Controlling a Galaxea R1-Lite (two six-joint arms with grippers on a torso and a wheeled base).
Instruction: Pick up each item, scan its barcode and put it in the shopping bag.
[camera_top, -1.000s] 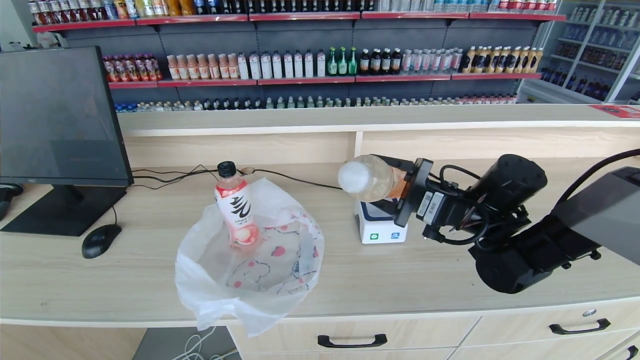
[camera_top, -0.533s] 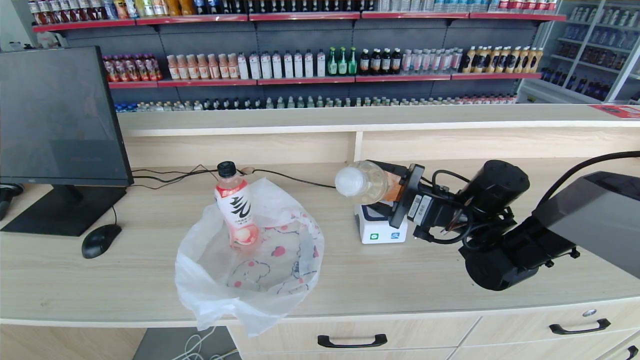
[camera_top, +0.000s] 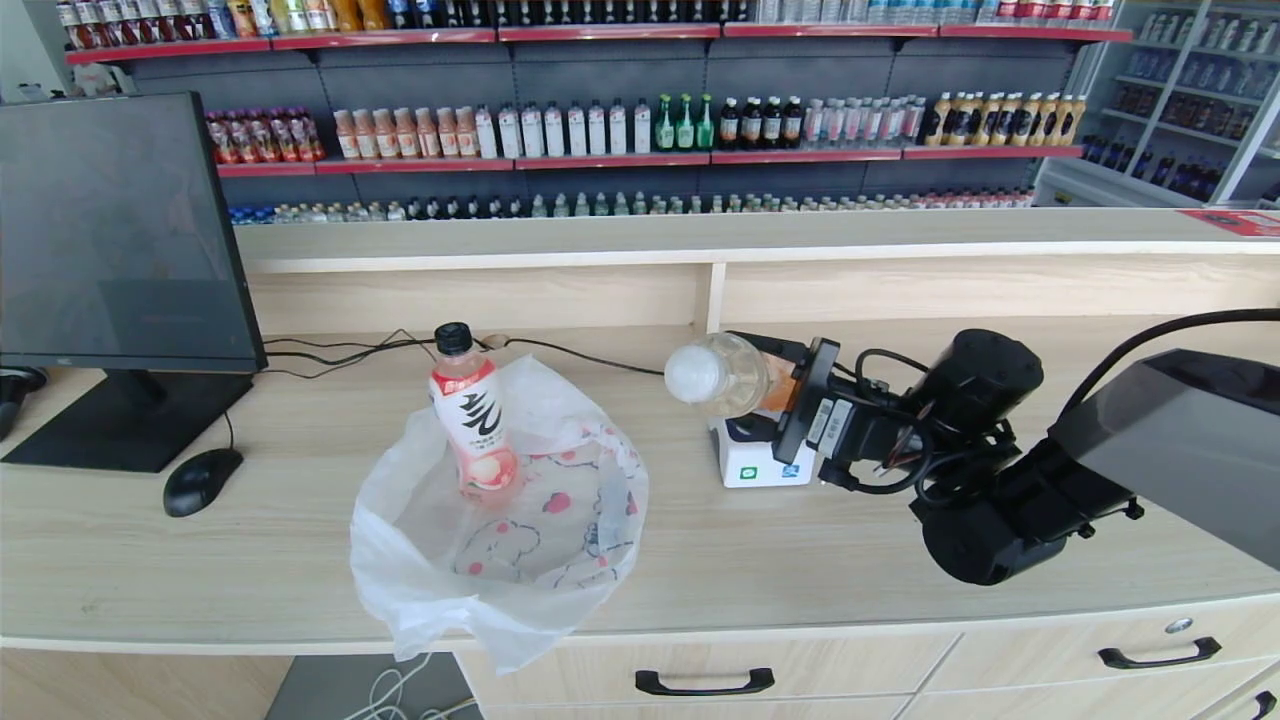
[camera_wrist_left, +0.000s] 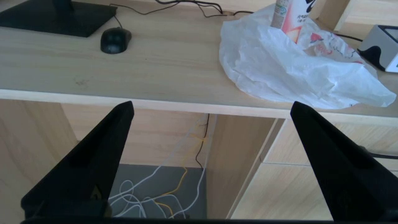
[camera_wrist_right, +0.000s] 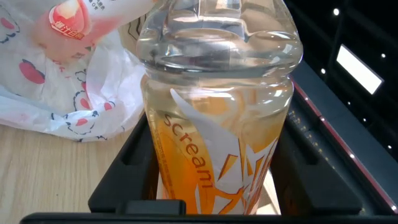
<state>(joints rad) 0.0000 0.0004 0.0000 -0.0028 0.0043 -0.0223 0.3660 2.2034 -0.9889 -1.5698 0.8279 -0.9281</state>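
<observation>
Head view: over the last second the right gripper (camera_top: 778, 382) has been carried lower and toward 9 o'clock; the orange-label bottle (camera_top: 728, 375) is clamped in it, lying roughly level with the white cap pointing to 9 o'clock, directly over the scanner (camera_top: 760, 462). The scan step is judged to be in hand or just finishing; bagging is not yet done. The shopping bag (camera_top: 600, 520) is spread open on the counter (camera_top: 200, 560) at 9 o'clock of the scanner, near but apart. One pink-label bottle (camera_top: 470, 415) is stood upright at the bag's 12 o'clock side, black cap on; so one item is judged bagged and one is left to bag.

Left wrist view: the left gripper (camera_wrist_left: 210, 109) is held in front of the counter edge and below it, fingers spread wide, nothing between them. The shopping bag (camera_wrist_left: 292, 62) is seen draped over the edge, with the pink-label bottle (camera_wrist_left: 291, 12) inside it and the scanner (camera_wrist_left: 382, 53) beyond it.

Right wrist view: the orange-label bottle (camera_wrist_right: 217, 124) is gripped on both sides across its label; pale liquid is seen through the clear wall. The shopping bag (camera_wrist_right: 62, 106) and the base of the pink-label bottle (camera_wrist_right: 81, 18) are seen past it.
</observation>
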